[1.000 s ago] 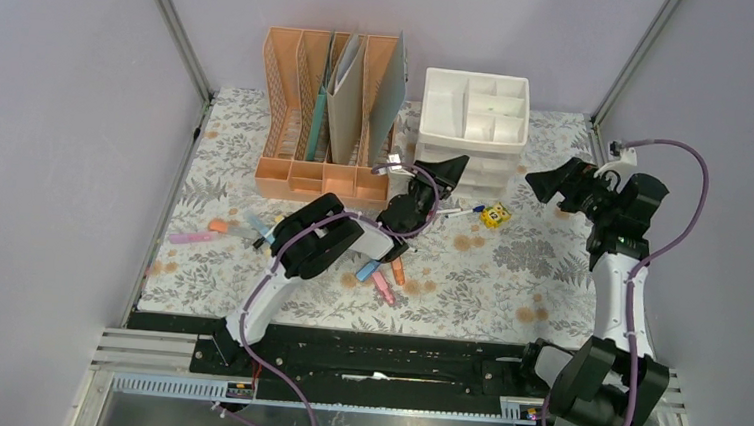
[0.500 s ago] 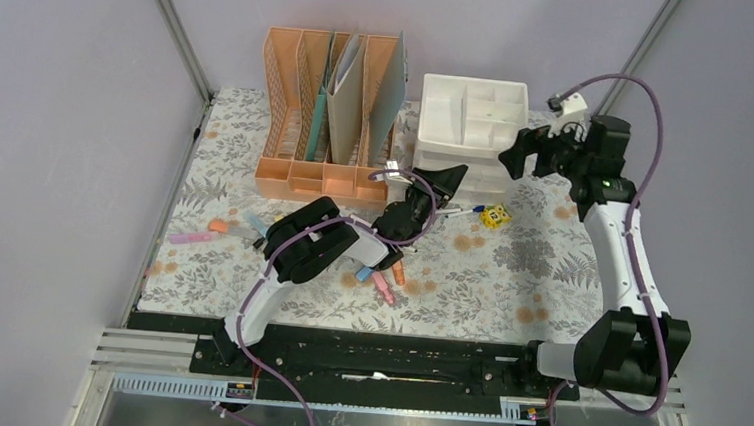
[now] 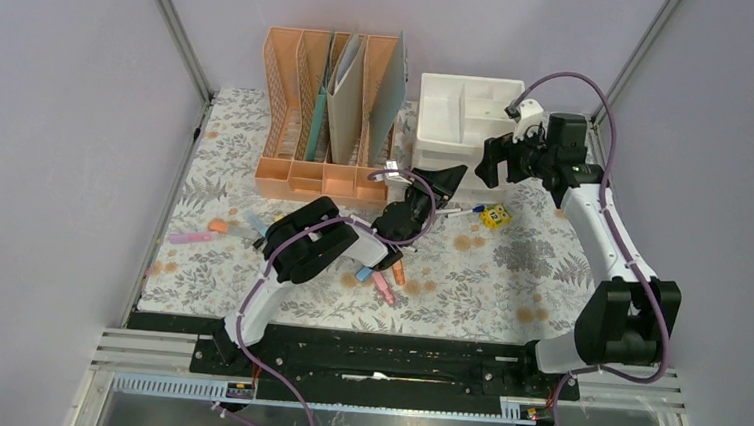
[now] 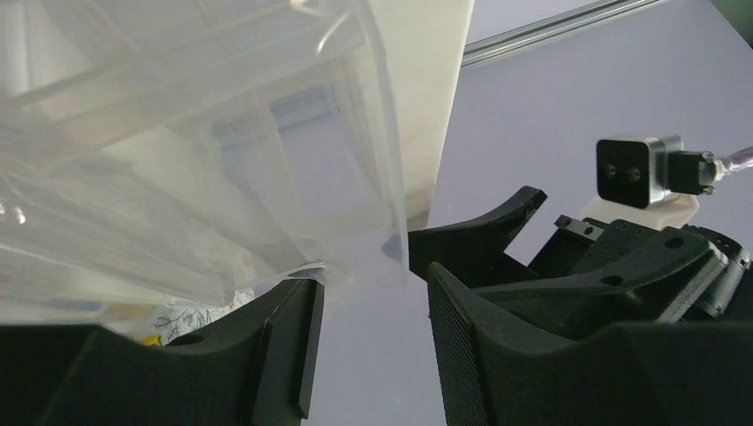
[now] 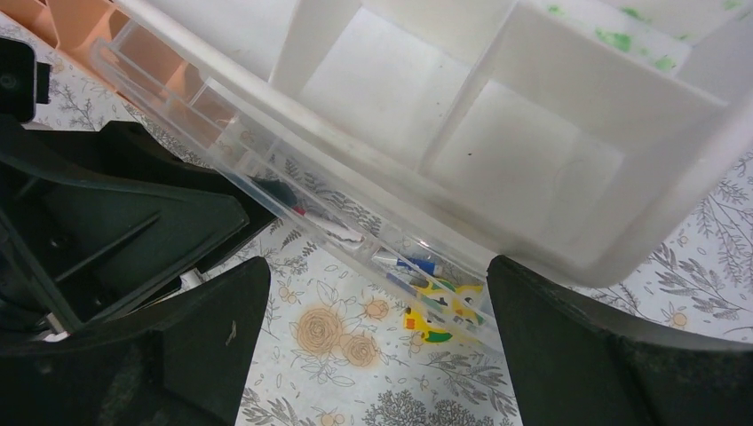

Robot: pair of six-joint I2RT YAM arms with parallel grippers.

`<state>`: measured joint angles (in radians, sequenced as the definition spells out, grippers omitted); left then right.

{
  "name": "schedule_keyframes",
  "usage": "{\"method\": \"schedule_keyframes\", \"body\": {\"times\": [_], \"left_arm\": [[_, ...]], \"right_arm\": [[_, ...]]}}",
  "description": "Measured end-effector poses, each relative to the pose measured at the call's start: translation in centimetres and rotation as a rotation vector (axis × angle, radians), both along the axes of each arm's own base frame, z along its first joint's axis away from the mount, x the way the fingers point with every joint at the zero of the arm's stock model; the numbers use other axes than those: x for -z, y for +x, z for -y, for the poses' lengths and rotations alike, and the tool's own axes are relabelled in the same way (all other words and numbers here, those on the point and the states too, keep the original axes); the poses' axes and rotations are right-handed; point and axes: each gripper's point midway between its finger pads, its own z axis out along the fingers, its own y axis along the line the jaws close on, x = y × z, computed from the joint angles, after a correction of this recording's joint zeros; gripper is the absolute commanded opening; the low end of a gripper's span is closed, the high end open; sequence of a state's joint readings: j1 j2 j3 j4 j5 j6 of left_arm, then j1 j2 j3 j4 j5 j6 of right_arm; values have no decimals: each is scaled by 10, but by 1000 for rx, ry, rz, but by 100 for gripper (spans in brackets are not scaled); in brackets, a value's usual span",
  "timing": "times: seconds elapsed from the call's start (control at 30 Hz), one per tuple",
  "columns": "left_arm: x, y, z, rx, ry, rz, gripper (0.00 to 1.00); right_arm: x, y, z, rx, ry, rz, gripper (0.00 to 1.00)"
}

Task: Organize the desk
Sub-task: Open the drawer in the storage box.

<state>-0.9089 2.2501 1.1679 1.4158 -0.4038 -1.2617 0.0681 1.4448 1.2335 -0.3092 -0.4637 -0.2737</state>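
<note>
The desk [image 3: 509, 272], covered in fern-and-flower cloth, carries scattered items: several markers [image 3: 381, 273] at the middle, pink and orange ones [image 3: 201, 233] at the left, and a yellow block [image 3: 496, 215] with a pen [image 3: 463, 211] before the white drawer unit [image 3: 470, 109]. My left gripper [image 3: 448, 178] is half open at the unit's front; in the left wrist view [image 4: 371, 280] a clear drawer's [image 4: 222, 160] corner sits just above the finger gap. My right gripper [image 3: 492, 153] is open and empty over the unit's front right corner [image 5: 377, 266], above the pulled-out clear drawer [image 5: 311, 186].
A peach slotted file rack [image 3: 324, 119] with folders stands at the back left of the drawer unit. The yellow block [image 5: 426, 327] lies under the clear drawer's edge. Metal frame posts and purple walls close in the desk on three sides.
My right arm has swung left and back from the desk's right side to the drawer unit's front right corner. My left arm has stayed at the drawer front.
</note>
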Motion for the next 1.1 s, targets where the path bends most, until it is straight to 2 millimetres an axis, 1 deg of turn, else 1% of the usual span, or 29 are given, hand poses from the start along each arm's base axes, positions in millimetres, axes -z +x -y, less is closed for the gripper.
{"method": "schedule_keyframes", "body": {"times": [0.17,0.37,0.4,0.43,0.47,0.53,0.63,0.67,0.73,0.83,0.9,0.97,1.1], "left_arm": [[1,-1,0,4,3,-3,50],[1,-4,-1,11,1,-6,50],[1,-4,-1,12,2,-7,50],[1,-5,-1,14,0,-9,50],[1,-6,-1,16,-2,-11,50],[1,-8,-1,19,3,-15,54],[-1,-13,-3,26,-6,-17,62],[-6,-16,-4,32,-16,-12,66],[-15,-21,-5,42,-32,-2,71],[-27,-28,-7,56,-52,13,73],[-32,-33,-9,68,-57,21,73],[-30,-38,-11,79,-48,19,74],[-18,-53,-21,110,4,3,76]], "right_arm": [[15,4,-8,-19,-6,-37,100],[16,3,-13,-33,-8,-38,100],[16,3,-13,-33,-8,-38,78],[16,3,-13,-33,-8,-39,60],[17,6,-10,-16,-25,-33,59],[19,14,-2,43,-48,-25,61],[17,21,2,74,-80,-2,67],[17,23,5,83,-93,9,69],[16,24,8,85,-109,20,71],[17,24,10,76,-127,24,73],[18,23,11,64,-142,25,74],[16,20,11,38,-158,19,74],[4,17,4,-54,-181,28,73]]}}
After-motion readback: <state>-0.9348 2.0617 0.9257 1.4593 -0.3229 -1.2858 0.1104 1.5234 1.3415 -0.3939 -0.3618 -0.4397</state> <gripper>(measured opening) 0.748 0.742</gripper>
